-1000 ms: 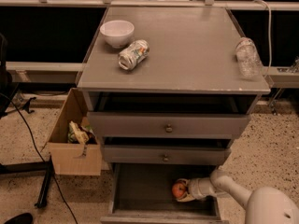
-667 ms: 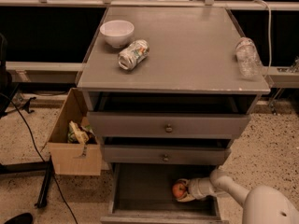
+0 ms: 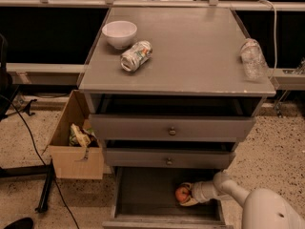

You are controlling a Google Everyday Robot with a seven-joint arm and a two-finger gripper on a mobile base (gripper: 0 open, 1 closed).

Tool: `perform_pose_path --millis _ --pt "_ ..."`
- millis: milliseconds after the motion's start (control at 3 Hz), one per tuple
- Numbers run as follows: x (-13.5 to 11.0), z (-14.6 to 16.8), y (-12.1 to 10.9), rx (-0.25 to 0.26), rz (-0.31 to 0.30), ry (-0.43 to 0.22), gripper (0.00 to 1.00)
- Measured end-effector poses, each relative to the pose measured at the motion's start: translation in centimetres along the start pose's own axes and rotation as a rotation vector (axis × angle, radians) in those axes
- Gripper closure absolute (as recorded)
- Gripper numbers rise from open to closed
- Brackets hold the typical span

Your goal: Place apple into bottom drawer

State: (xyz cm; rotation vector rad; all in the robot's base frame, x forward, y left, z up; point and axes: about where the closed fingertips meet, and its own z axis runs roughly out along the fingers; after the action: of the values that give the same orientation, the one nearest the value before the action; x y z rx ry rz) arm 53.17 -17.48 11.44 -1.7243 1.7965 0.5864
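Note:
The apple (image 3: 182, 193), small, round and red-orange, is inside the pulled-out bottom drawer (image 3: 143, 194), toward its right side, low over or on the grey floor. My gripper (image 3: 187, 195) reaches into the drawer from the right on a white arm, and its pale fingers sit around the apple. The two upper grey drawers with round knobs are partly pulled out above it.
On the cabinet top are a white bowl (image 3: 119, 33), a crushed can (image 3: 136, 56) and a clear plastic bottle (image 3: 252, 58) at the right edge. A cardboard box (image 3: 76, 142) with trash stands on the floor to the left. Black cables run on the floor at far left.

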Motion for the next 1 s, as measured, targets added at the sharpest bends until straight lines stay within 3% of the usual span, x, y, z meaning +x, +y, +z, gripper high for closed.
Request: perform_pose_path --millis 333,1000 --pt "0.0 0.0 0.0 0.0 0.0 0.0 0.81" --pt "0.0 0.01 0.01 0.0 0.0 0.0 0.28"
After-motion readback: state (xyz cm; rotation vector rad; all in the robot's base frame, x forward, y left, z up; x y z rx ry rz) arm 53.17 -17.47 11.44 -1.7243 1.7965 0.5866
